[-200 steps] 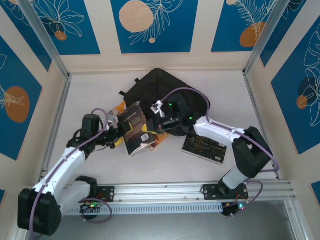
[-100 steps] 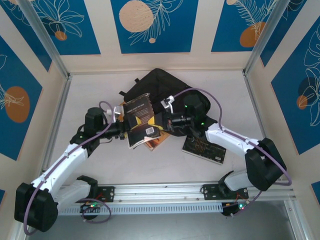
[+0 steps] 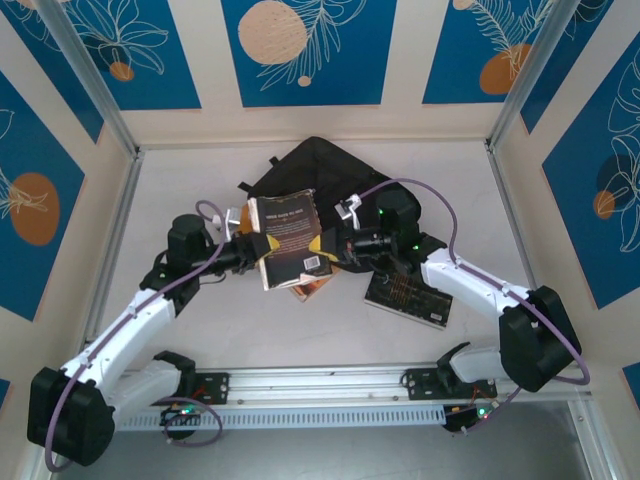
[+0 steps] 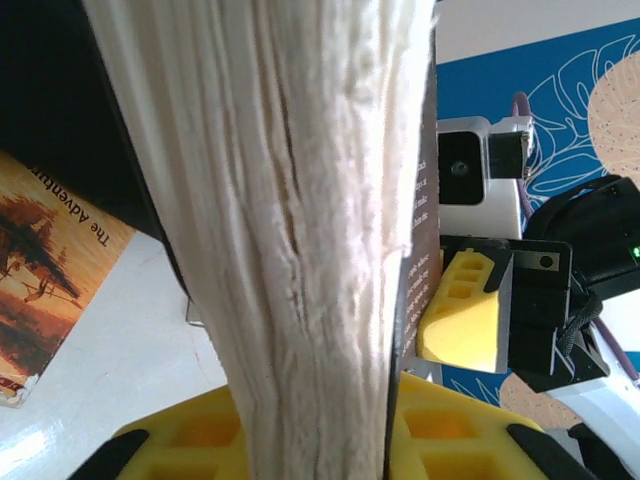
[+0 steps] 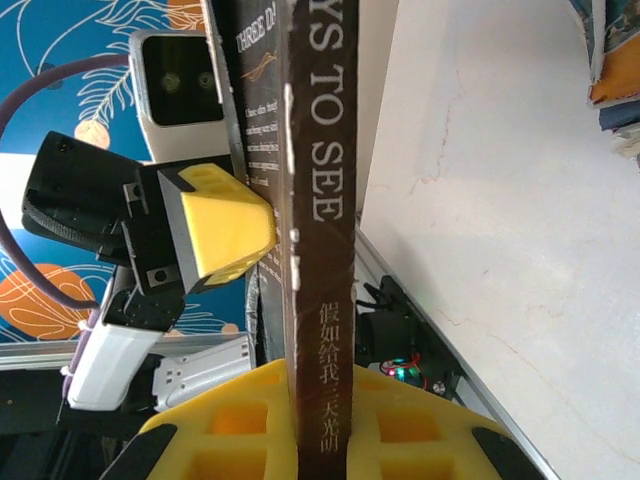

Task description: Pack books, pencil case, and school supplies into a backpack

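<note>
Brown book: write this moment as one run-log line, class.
brown book: held aloft | left end effector: gripping page edge | right end effector: gripping spine | backpack: behind, book not packed

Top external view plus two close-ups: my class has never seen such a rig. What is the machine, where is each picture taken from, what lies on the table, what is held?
These are two robot arms bolted side by side at the table's near edge. One picture looks down from above and behind them; the other two come from a camera on each wrist. The left gripper and right gripper each clamp one side of the same brown-black book. On the table lie a black backpack, an orange book and a black gold-patterned book.
</note>
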`<state>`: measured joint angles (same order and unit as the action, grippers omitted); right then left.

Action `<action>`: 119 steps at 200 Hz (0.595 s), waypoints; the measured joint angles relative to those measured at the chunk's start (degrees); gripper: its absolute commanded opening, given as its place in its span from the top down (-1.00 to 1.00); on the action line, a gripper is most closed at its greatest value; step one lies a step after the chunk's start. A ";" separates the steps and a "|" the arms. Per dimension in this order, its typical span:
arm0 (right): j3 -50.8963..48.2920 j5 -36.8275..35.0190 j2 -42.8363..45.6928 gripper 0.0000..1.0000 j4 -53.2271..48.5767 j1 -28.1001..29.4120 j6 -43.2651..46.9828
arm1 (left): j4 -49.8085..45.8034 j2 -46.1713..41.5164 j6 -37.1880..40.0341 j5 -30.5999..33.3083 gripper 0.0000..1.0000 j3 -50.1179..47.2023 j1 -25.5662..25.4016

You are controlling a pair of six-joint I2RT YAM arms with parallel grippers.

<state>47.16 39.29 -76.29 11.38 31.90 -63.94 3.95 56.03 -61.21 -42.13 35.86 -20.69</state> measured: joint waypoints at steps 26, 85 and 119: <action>0.02 0.20 0.00 0.99 -1.25 -0.31 0.87 | 1.22 -0.04 -0.17 1.42 0.96 -0.68 -1.40; -4.79 -4.94 2.16 -0.19 5.86 0.81 -1.57 | 2.97 -3.87 -2.43 7.63 1.00 -2.21 -4.59; -12.17 -13.97 6.03 -0.64 17.09 5.42 -7.34 | 5.88 -8.55 -7.54 15.06 1.00 -5.55 -5.22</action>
<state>34.98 25.32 -70.26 28.47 37.32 -71.29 9.82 47.48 -68.75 -27.07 30.30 -25.91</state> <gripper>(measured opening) 0.790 0.172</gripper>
